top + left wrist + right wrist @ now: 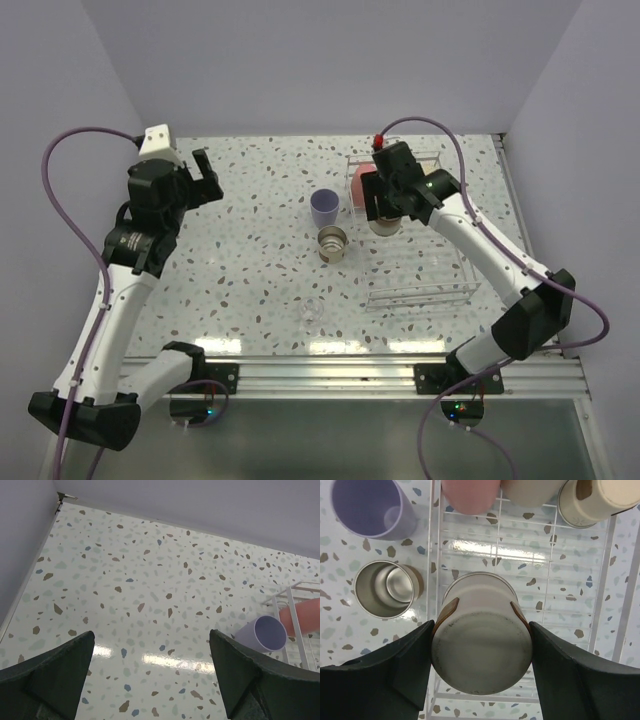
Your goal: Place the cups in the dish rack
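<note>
R tool (385, 210) clenched on beige cup (481, 650), base up, prob. so it drains, over dish rack (425, 295) at 2 o'clock. L tool (205, 175) released, parked at 10. You've got lavender cup (325, 208) + metal-lined cup (333, 243) on surface (250, 270), centre.

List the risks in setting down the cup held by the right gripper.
The beige cup in the right gripper hangs by a side wall of the dish rack; lowered, its rim may catch that wall and tip. The lavender cup and steel-lined cup stand outside that wall; a finger might knock them.
</note>
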`<action>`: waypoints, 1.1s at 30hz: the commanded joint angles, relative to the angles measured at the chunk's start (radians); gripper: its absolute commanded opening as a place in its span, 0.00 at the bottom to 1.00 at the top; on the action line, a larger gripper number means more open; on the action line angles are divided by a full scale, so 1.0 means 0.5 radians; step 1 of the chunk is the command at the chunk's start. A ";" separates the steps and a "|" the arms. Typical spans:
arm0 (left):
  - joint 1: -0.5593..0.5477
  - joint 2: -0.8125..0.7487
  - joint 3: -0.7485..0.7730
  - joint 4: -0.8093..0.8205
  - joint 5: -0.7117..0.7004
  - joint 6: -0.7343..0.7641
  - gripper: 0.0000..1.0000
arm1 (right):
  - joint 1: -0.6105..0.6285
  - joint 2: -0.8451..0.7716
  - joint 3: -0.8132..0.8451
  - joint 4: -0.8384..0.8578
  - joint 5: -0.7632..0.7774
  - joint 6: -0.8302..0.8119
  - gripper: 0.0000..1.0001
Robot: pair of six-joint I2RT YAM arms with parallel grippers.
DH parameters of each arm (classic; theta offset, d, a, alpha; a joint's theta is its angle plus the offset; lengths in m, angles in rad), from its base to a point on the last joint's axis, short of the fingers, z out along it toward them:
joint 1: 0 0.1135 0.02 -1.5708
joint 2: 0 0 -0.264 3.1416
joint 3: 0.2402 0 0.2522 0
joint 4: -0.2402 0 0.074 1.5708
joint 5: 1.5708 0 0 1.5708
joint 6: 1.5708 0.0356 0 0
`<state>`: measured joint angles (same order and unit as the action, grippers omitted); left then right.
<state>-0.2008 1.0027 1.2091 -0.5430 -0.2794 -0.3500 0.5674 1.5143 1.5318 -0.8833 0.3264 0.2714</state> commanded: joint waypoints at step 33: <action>-0.068 0.210 0.039 -0.018 0.233 -0.006 1.00 | -0.021 0.558 -0.042 0.552 0.050 0.123 0.59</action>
<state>-0.2317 1.1011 1.1767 -0.5644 -0.2089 -0.3485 0.5488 1.8549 1.5337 -0.6399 0.3592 0.3210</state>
